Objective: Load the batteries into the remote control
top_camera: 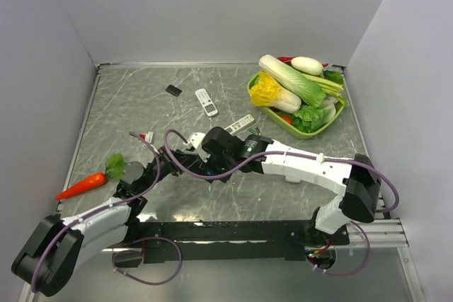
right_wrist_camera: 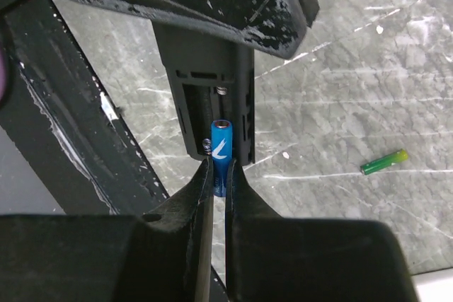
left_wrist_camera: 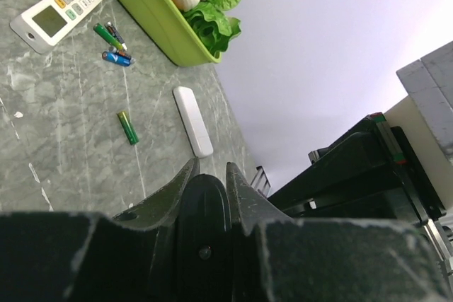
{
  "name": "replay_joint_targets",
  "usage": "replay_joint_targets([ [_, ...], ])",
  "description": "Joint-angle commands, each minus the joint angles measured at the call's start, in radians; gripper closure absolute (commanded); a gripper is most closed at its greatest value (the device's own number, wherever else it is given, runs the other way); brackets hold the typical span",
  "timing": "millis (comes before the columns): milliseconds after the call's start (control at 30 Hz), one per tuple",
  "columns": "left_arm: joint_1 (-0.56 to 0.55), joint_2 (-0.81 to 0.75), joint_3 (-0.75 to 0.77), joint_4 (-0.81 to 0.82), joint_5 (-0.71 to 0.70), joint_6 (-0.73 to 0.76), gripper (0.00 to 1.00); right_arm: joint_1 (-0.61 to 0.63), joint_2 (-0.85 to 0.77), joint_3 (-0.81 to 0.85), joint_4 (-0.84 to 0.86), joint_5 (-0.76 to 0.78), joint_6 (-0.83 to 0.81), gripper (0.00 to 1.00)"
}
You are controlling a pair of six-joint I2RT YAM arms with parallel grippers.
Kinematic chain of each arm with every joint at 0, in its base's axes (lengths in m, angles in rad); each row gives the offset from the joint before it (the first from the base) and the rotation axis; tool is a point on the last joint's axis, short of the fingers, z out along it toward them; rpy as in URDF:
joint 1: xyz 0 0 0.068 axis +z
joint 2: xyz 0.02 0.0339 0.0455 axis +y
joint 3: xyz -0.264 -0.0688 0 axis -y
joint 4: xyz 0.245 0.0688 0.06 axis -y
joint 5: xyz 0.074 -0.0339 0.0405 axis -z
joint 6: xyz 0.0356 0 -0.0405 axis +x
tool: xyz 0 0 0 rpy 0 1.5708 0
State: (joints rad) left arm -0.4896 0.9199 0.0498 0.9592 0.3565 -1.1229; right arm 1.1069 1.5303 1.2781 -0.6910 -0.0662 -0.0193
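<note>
My left gripper point(left_wrist_camera: 211, 167) is shut on a black remote control point(left_wrist_camera: 204, 210), gripping its sides. In the right wrist view that remote control point(right_wrist_camera: 212, 104) hangs above the table with its battery bay open and a spring showing. My right gripper point(right_wrist_camera: 219, 171) is shut on a blue battery point(right_wrist_camera: 221, 153), whose top end sits at the mouth of the bay. The two grippers meet near the table's middle point(top_camera: 191, 150). More batteries point(left_wrist_camera: 113, 44) lie loose by a white remote point(left_wrist_camera: 56, 12), and one green battery point(left_wrist_camera: 128, 127) lies alone.
A green tray point(top_camera: 333, 122) of vegetables stands at the back right. Two white remotes point(top_camera: 206, 102) point(top_camera: 239, 124) and a small black cover point(top_camera: 173, 90) lie behind the grippers. A carrot point(top_camera: 81, 185) lies at the left. A white bar point(left_wrist_camera: 192, 121) lies near the tray.
</note>
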Motion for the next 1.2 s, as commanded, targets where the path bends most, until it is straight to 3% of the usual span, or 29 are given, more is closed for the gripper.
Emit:
replay_joint_targets([
  [0,0.003,-0.029,-0.145,0.058,-0.005,-0.054,0.99,0.018,0.024,0.081,-0.041,0.055,0.005,1.0],
  [533,0.003,-0.104,-0.139,-0.006,0.002,-0.184,0.99,0.065,0.057,0.167,-0.088,0.138,-0.031,1.0],
  [1167,0.003,-0.154,-0.123,-0.109,-0.014,-0.178,0.99,0.074,0.117,0.248,-0.225,0.138,-0.054,1.0],
])
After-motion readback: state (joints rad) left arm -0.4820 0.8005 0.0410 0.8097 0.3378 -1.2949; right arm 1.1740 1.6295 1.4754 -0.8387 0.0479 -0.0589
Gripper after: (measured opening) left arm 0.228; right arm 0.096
